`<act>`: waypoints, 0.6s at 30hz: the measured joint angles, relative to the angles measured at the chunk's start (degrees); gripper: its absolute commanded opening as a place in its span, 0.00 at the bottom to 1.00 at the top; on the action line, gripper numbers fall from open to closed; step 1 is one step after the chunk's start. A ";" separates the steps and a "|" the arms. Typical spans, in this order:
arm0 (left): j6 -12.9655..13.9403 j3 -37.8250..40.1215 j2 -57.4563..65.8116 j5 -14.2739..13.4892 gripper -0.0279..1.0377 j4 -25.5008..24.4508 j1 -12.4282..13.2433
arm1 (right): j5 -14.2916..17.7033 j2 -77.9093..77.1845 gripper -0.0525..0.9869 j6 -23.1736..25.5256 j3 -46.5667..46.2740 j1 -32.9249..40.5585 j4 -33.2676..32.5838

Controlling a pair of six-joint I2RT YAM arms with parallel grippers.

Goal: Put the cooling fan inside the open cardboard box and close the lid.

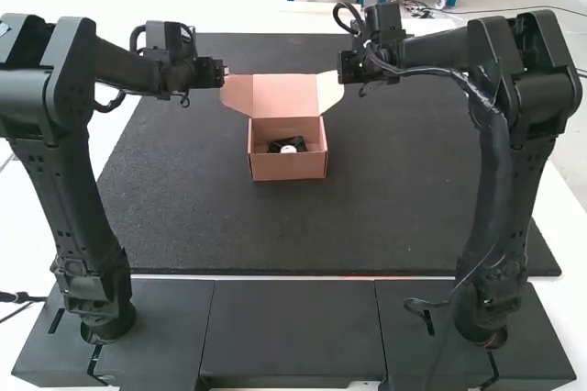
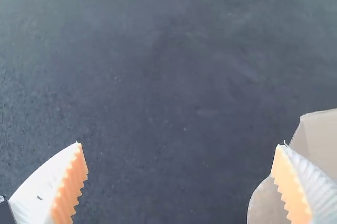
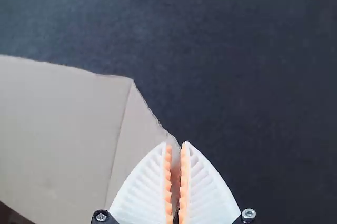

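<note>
Basically the cooling fan (image 1: 288,146) is already down inside the cardboard box (image 1: 288,167), which sits mid-mat on the black mat (image 1: 413,180). The fan lies flat on the box floor with its hub facing up, so the spin axis is vertical. It looks like a light, rigid plastic part, and the blades are the fragile bit, so no need to touch it.

The lid (image 1: 275,95) is the thing left to handle. It is hinged on the box's 12 o'clock wall and stands open, leaning back toward 12, with its inner face toward 6. The long axis of both box and lid runs 9 to 3. It is probably thin card: light, bends easily, creases if pinched hard. Best hold is likely the free top edge or the corners, pushing toward 6.

The left claw (image 2: 179,150) hovers at about 10 o'clock from the box, just beside the lid's corner. Its fingers are spread wide and hold nothing. The right claw (image 3: 175,148) is at about 2 o'clock, fingers pressed nearly together on the edge of the lid's side flap (image 1: 328,88), apparently pinching it.
</note>
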 measured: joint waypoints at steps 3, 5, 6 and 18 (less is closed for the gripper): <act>-0.07 0.61 1.14 1.27 0.80 -2.43 0.00 | -0.04 0.00 0.13 0.00 0.00 0.00 0.00; -0.07 0.63 1.90 2.10 0.87 -4.26 0.00 | -0.13 0.00 0.13 0.00 0.00 0.00 0.00; -0.17 0.63 2.27 2.54 0.90 -4.90 0.00 | -0.17 -0.02 0.13 0.00 0.00 0.02 0.00; -0.22 0.63 2.60 4.28 0.94 -3.50 0.48 | -0.42 0.00 0.13 0.00 -0.28 0.02 0.26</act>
